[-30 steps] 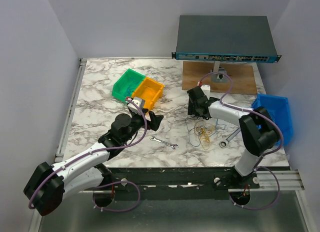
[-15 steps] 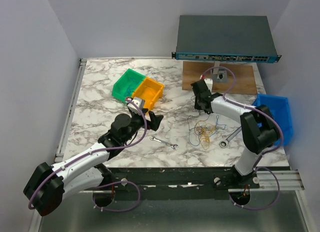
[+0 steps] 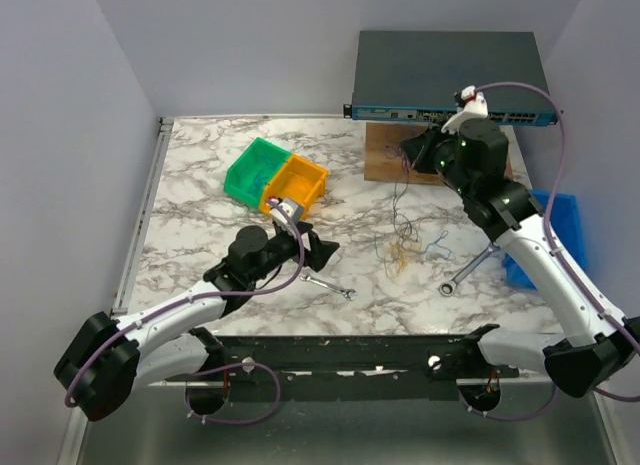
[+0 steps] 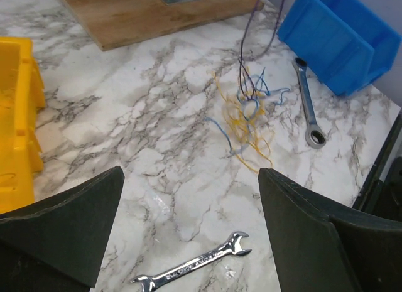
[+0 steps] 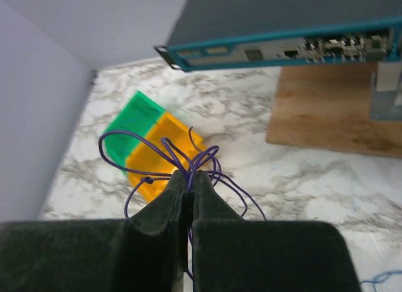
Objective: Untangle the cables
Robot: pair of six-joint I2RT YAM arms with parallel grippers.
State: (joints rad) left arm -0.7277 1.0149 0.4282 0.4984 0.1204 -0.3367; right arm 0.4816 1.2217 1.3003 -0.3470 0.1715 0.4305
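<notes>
The cables are thin yellow, blue and dark purple wires. Their yellow and blue loops (image 3: 402, 253) lie on the marble right of centre. Dark purple strands (image 4: 242, 53) rise from that bunch to my right gripper (image 3: 412, 150), held high near the wooden board. The right gripper (image 5: 190, 179) is shut on the purple wire, whose loops (image 5: 135, 141) fan out past its tips. My left gripper (image 3: 325, 253) is open, well above the table left of the bunch. Between its fingers (image 4: 188, 229) there is only bare marble and a small wrench.
A small open-ended wrench (image 4: 191, 265) lies under the left gripper, and a ratchet wrench (image 3: 465, 270) lies right of the bunch. Green (image 3: 255, 170) and orange (image 3: 297, 185) bins stand at the back left, a blue bin (image 4: 339, 41) at the right. A network switch (image 3: 450, 75) sits above the wooden board (image 3: 385, 150).
My right gripper shut on the purple wire at the bunch and rose up and back, drawing the strands up. The left gripper edged right toward the bunch.
</notes>
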